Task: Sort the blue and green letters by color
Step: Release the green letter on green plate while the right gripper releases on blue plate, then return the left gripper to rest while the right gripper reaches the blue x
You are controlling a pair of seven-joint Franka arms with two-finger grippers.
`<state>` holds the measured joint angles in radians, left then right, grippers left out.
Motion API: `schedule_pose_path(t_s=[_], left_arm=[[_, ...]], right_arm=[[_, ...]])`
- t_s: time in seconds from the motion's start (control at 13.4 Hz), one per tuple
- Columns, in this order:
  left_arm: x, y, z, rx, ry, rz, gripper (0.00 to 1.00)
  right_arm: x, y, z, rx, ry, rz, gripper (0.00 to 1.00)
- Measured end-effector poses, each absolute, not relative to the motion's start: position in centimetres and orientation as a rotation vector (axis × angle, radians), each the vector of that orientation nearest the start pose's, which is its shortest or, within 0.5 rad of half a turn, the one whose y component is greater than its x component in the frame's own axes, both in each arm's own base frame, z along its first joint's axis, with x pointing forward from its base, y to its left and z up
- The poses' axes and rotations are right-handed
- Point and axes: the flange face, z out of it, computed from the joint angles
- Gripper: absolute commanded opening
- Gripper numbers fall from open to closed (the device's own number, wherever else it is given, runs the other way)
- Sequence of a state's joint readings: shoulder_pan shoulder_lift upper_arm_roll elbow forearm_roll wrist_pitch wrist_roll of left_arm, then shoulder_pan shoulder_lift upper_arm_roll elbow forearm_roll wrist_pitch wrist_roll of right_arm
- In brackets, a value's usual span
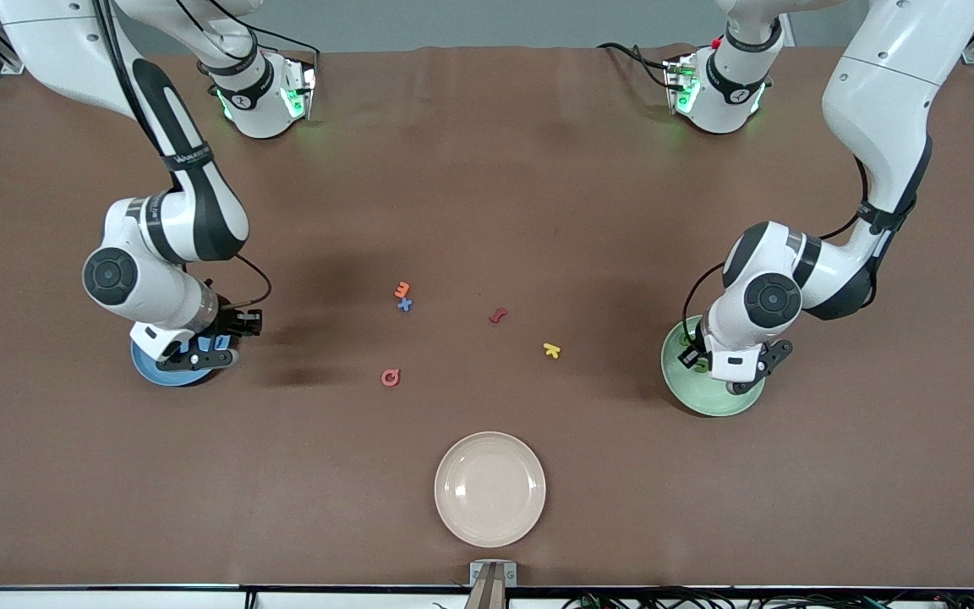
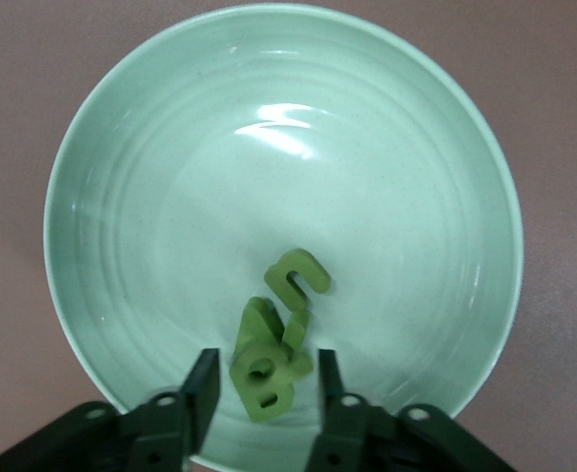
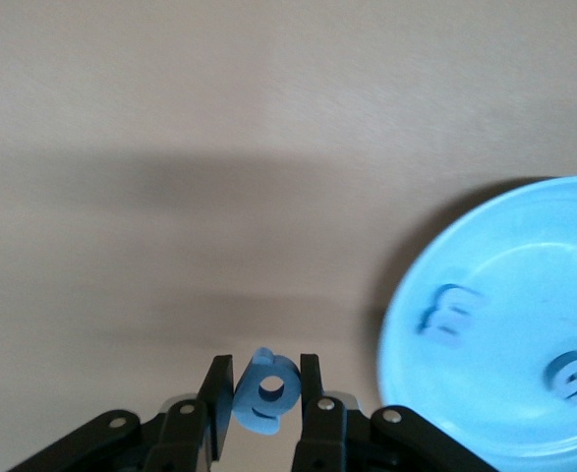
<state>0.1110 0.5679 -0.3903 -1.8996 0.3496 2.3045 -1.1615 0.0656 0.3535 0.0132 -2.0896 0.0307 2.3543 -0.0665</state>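
Right gripper (image 3: pixel 259 388) up beside the blue bowl (image 3: pixel 504 324), fingers (image 3: pixel 215 388) clamped on a blue letter (image 3: pixel 265 391) pinched upright between them, over bare worktop (image 3: pixel 219 147) just off the rim. Inside the blue bowl, two more blue letters, an E (image 3: pixel 448 315) and a G (image 3: pixel 571 375), lying flat and apart.

Left gripper (image 2: pixel 260 388) over the green bowl (image 2: pixel 101 177), fingers (image 2: pixel 203 385) spread, with a green letter (image 2: pixel 264 379) between them; cannot tell whether touching either. Two other green letters (image 2: pixel 296 278) resting in the bowl just beside it.

On the worktop between the bowls: a blue X (image 1: pixel 405 304) touching an orange letter (image 1: pixel 402 290), plus red (image 1: pixel 498 315), yellow (image 1: pixel 551 349) and pink (image 1: pixel 391 377) letters. Cream plate (image 1: pixel 490 489) nearer the front camera.
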Motion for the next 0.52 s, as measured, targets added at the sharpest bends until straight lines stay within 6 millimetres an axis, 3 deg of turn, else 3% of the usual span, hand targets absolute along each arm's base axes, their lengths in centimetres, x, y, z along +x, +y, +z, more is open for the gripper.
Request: schedule_pose_path(t_s=[0.3, 0.52], left_arm=[[60.8, -15.5, 22.3, -2.886, -1.025, 0.038, 1.00], [62.0, -15.4, 25.0, -2.902, -1.037, -0.035, 1.00]], right_arm=[[56.6, -1.4, 23.5, -3.097, -0.319, 0.130, 0.13], [56.2, -4.4, 23.0, -3.095, -0.396, 0.066, 0.14]])
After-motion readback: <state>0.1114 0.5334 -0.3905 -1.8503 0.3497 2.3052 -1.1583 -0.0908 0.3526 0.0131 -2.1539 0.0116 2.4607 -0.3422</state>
